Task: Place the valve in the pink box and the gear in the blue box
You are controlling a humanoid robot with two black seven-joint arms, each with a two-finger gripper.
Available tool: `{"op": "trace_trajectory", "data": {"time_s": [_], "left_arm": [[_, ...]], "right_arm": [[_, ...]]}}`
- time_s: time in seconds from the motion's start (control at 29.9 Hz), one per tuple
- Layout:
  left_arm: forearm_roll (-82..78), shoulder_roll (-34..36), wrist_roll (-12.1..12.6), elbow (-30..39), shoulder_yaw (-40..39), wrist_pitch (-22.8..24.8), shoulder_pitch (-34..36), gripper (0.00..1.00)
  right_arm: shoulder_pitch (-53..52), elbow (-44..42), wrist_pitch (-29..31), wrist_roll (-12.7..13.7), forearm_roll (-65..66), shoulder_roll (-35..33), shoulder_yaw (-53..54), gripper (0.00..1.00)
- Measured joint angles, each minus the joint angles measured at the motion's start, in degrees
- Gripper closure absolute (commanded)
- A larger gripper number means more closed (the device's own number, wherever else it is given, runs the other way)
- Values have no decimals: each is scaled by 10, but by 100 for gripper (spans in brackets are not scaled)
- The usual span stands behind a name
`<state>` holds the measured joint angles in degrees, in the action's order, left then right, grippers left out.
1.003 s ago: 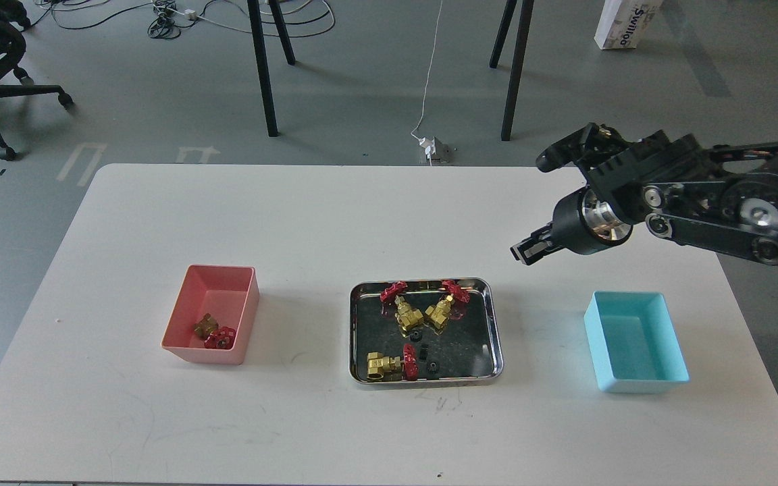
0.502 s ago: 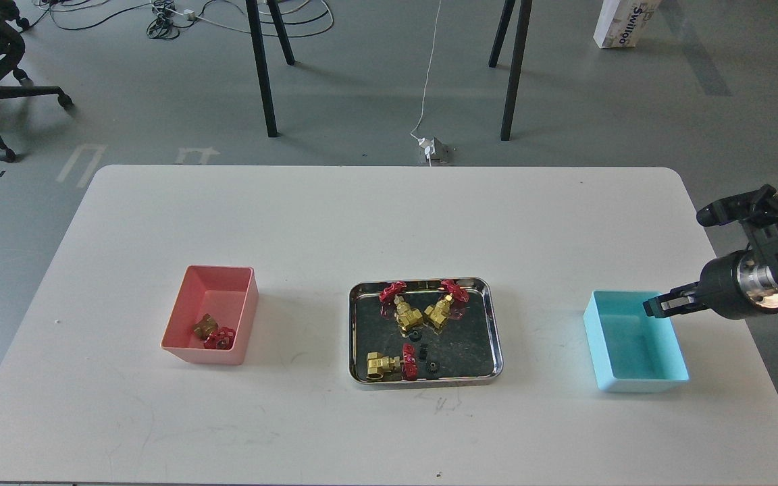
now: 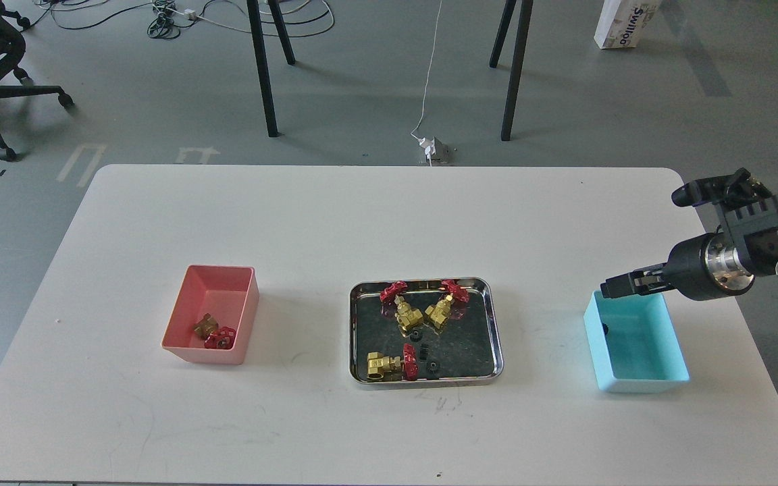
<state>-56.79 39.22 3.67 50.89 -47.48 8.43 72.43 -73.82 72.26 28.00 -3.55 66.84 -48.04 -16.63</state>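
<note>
My right gripper point(image 3: 613, 288) hangs just above the far left corner of the blue box point(image 3: 639, 386); its jaws look slightly parted and hold nothing. A black gear point(image 3: 604, 329) lies inside the blue box against its left wall. The pink box point(image 3: 237, 314) at the left holds one valve point(image 3: 214, 333). Three more valves point(image 3: 404, 314) point(image 3: 440, 312) point(image 3: 389, 364) lie in the steel tray point(image 3: 494, 324) at mid-table, with three gears point(image 3: 416, 334) point(image 3: 423, 351) point(image 3: 433, 366) among them. My left gripper is out of view.
The white table point(image 3: 362, 223) ends close to the right of the blue box. My right arm point(image 3: 754, 250) comes in from the right edge. Beyond the table's far edge are stand legs, cables and an office chair on the floor.
My right gripper swung from past the tray's far right corner out to the right, then came back left to the blue box's far left corner. A gear now lies in the blue box.
</note>
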Motion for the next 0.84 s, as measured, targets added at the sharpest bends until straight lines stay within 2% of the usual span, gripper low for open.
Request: {"op": "trace_trajectory", "data": {"time_s": [0.13, 0.2, 0.33, 0.47, 0.64, 0.74, 0.84], "left_arm": [[-1, -5, 1, 2, 1, 0, 0, 7], [-1, -8, 2, 2, 2, 0, 0, 7], [1, -38, 10, 0, 3, -1, 2, 7], [1, -64, 15, -6, 7, -5, 2, 7], [1, -105, 22, -7, 12, -20, -3, 7], [0, -112, 24, -6, 16, -24, -9, 7], [-1, -113, 25, -3, 20, -25, -15, 7]], "right_arm": [[2, -15, -2, 1, -103, -11, 110, 5], [6, -30, -24, 1, -178, -13, 167, 5], [9, -69, -121, 2, -298, -4, 277, 5], [7, -154, -219, 11, -397, 45, 363, 6], [0, -242, -358, 43, -501, 88, 421, 5], [0, -278, -427, 46, -516, 112, 435, 3], [0, -285, -458, 45, -515, 137, 435, 1]]}}
